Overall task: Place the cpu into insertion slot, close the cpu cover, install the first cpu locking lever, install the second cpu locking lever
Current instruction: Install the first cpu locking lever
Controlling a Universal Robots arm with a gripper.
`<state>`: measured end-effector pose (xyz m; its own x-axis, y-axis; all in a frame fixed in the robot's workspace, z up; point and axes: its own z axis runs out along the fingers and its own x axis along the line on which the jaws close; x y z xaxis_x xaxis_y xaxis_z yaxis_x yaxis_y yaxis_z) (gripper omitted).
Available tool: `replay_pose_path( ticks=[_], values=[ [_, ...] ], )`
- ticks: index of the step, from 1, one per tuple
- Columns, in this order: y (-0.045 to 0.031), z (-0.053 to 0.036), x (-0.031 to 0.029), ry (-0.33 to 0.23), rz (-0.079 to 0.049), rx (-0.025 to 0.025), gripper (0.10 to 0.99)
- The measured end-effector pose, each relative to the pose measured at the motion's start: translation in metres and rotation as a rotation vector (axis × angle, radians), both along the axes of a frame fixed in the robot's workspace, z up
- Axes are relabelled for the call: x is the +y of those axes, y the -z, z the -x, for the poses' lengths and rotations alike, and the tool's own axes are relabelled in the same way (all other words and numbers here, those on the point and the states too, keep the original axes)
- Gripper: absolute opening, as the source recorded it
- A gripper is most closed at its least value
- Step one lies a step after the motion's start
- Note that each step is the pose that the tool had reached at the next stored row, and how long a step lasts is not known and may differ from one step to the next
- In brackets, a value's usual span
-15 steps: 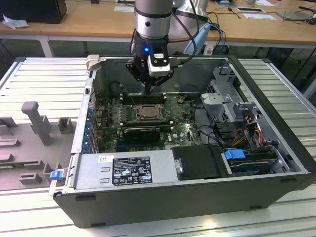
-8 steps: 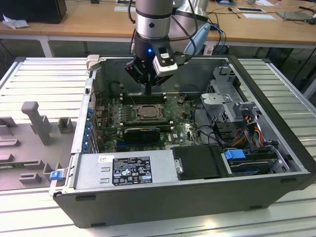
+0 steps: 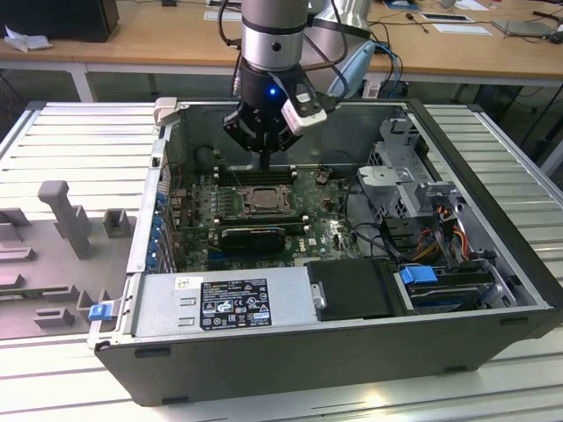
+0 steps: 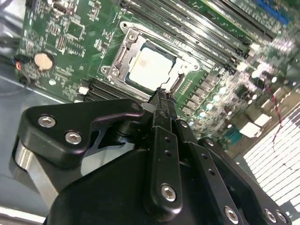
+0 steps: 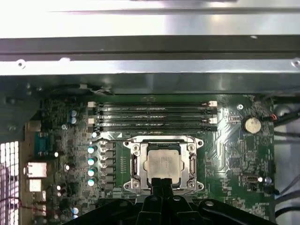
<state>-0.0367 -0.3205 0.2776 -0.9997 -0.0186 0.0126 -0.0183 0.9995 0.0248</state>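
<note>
The tool (image 4: 161,93) is positioned well above the insertion slot (image 5: 162,164), its fingers pressed together with nothing held. The cpu (image 4: 150,69) is seated in the slot, framed by the lowered cpu cover (image 4: 124,60) on the green motherboard (image 5: 234,159).

From my remote station I see the ribbed metal tabletop (image 3: 79,132) carrying an open computer case (image 3: 334,352) lying on its side; at the exterior view's left, a grey fixture plate (image 3: 53,255) with upright blocks rests beside it, wooden desks (image 3: 158,40) behind.
</note>
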Motion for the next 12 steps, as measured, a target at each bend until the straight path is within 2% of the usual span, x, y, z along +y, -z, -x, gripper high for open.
replay_pose_path(
  ticks=[3, 6, 7, 9, 11, 12],
  values=[
    [0.0005, 0.0048, 0.0000, -0.008, -0.001, -0.0023, 0.106],
    [0.0011, 0.0162, 0.0000, -0.008, -0.005, -0.0084, 0.106],
    [0.0014, 0.0208, 0.0000, -0.008, -0.006, -0.0106, 0.106],
    [0.0027, 0.0356, 0.0000, -0.008, -0.008, -0.0155, 0.106],
    [0.0041, 0.0459, 0.0000, -0.008, -0.009, -0.0172, 0.106],
    [0.0053, 0.0543, 0.0001, -0.008, -0.009, -0.0180, 0.106]
  ],
)
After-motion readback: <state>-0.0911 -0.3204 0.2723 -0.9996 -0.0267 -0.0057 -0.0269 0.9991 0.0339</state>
